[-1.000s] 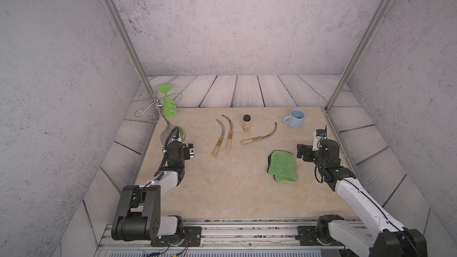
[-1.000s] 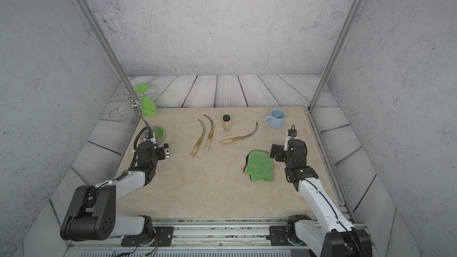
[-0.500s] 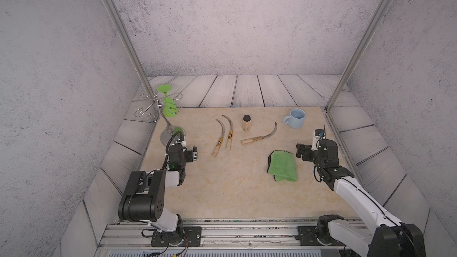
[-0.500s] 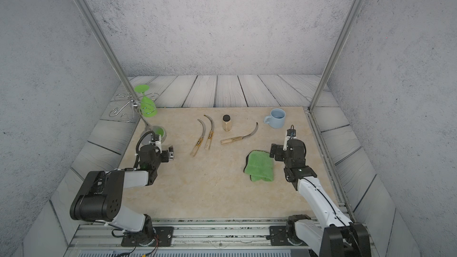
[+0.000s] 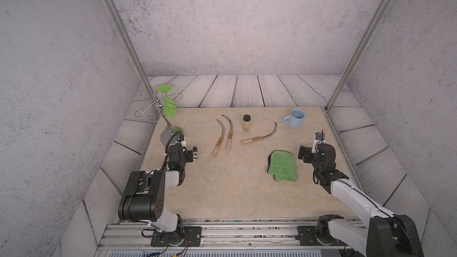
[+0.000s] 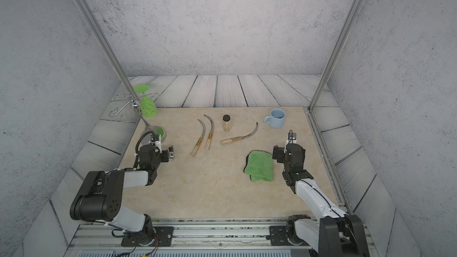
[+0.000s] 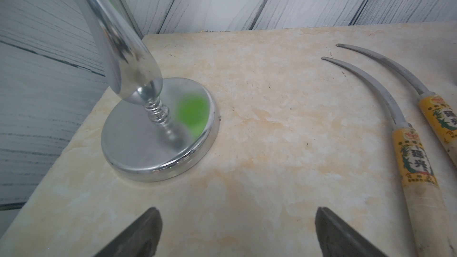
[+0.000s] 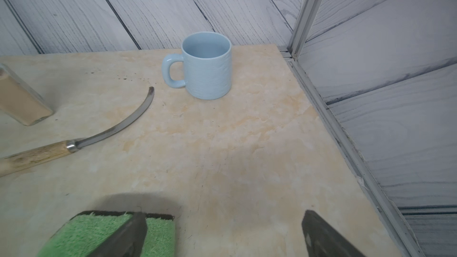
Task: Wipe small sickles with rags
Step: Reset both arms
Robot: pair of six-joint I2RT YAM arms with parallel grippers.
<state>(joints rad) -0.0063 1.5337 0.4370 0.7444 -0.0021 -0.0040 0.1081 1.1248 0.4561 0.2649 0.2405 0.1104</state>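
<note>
Near half of desk (image 5: 230, 189) lying bare; broad lane running between both arms. Chrome stand (image 5: 165, 129) occupying far left corner, its leaning stem and hung goblet (image 5: 169, 106) overhanging space just beyond left gripper (image 5: 195, 154). Labelled sickles (image 5: 218, 139) lying side by side right of it, narrow strip separating them. Jar (image 5: 246, 123) standing between that pair and third sickle (image 5: 259, 137). Mug (image 5: 295, 118) blocking far right corner. Rag (image 5: 283, 166) lying just beside right gripper (image 5: 302, 155), one finger overhanging rag's edge. Frame rail (image 5: 337, 142) closing off right side.

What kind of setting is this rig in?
Likely a staged robot test cell, not a real workshop: grey textured backdrop walls on aluminium frame posts, printed wood-plank sheets around a beige marble-look tabletop, a metal mounting rail in front.
</note>
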